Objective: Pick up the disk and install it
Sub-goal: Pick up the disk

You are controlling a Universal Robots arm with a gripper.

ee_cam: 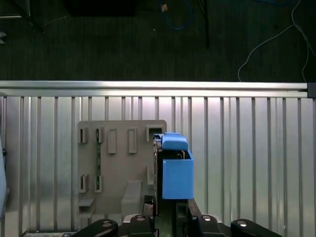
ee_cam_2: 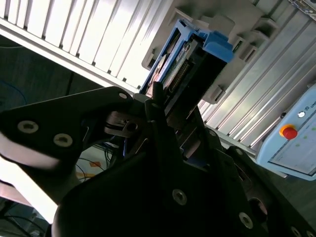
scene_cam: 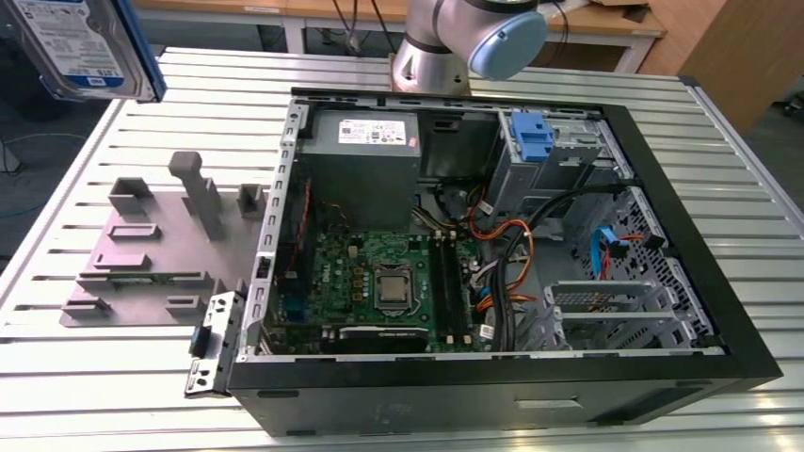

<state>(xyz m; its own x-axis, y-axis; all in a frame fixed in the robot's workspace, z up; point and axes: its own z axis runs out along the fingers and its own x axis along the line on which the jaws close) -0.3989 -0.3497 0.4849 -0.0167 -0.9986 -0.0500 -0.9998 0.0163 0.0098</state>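
Note:
My gripper is shut on the disk, a silver drive in a blue plastic bracket, held on edge high above the table. In the exterior view the disk hangs at the upper left, its white-and-blue label facing the camera. In the second wrist view the dark fingers clamp the disk by its lower end. Below it in the first wrist view lies the grey plastic stand, with the disk over the stand's edge.
An open computer case lies on the slatted metal table, with a motherboard, cables and a drive cage holding a blue bracket. The grey stand sits beside it. The arm's base stands behind the case. A pendant with a red button lies off the table.

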